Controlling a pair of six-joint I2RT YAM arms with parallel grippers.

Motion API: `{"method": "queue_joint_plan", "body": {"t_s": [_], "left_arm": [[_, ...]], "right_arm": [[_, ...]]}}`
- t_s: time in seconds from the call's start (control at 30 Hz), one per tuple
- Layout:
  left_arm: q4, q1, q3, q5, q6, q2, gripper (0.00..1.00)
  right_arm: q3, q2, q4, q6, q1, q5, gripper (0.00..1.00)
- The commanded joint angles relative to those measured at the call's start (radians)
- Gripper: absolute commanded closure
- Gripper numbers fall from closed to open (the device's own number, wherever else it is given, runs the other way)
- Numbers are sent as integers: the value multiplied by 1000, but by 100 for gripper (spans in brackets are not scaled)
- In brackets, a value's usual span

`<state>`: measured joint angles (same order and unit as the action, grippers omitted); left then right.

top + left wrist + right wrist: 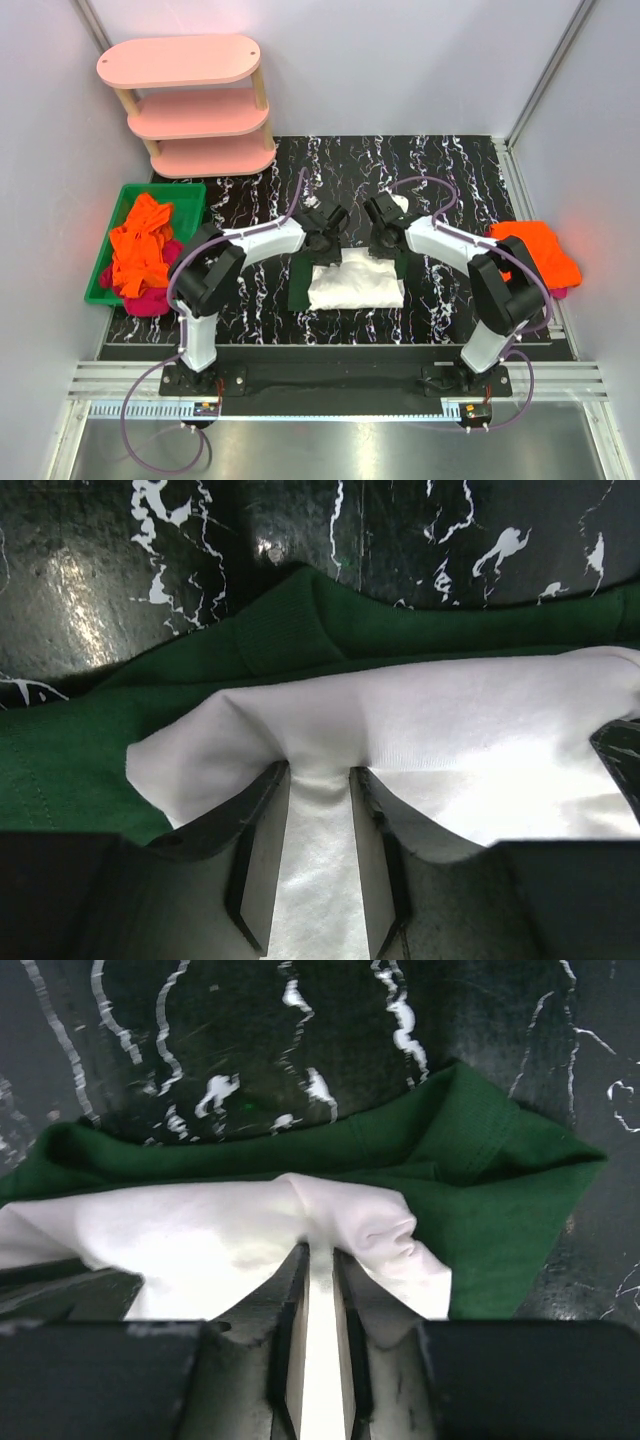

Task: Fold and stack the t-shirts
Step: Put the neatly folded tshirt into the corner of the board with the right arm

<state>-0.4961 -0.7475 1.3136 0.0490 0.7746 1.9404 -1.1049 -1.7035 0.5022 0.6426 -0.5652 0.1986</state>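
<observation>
On the dark marbled table [450, 180], just ahead of my two arms, lies the white shirt [355, 285] with green sleeves, gathered into a rumpled block. My left claw [318, 776] is part open on the white cloth along its far side, and my right claw [320, 1252] is slightly open over the same side nearer the other corner. In both wrist views the cloth lies under the parted fingers, with green sleeve spread beyond. I judge this shirt light and limp: it will sag between my two grips, drag on the table and wrinkle, and a thin pinch could slip out. Holding it at two spread points near the corners, through every layer of the fold, seems the surest way to keep an edge straight. More shirts wait: an orange and magenta heap [140, 255] in the green bin [190, 195] at my left, and an orange shirt [535, 252] at my right.
</observation>
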Motion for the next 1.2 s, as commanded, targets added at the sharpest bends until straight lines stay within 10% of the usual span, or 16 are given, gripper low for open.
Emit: {"method": "queue_joint_plan", "body": {"t_s": [0.0, 0.3, 0.57, 1.17], "left_arm": [[5, 40, -4, -18, -11, 60, 61], [17, 59, -22, -18, -41, 8, 60], [54, 50, -31, -21, -66, -150, 56], [65, 36, -103, -78, -67, -201, 56]], "right_arm": [[28, -41, -1, 23, 68, 45, 75], [17, -13, -37, -47, 91, 36, 71], [16, 246, 10, 14, 91, 108, 41], [300, 423, 91, 212, 47, 61, 34]]}}
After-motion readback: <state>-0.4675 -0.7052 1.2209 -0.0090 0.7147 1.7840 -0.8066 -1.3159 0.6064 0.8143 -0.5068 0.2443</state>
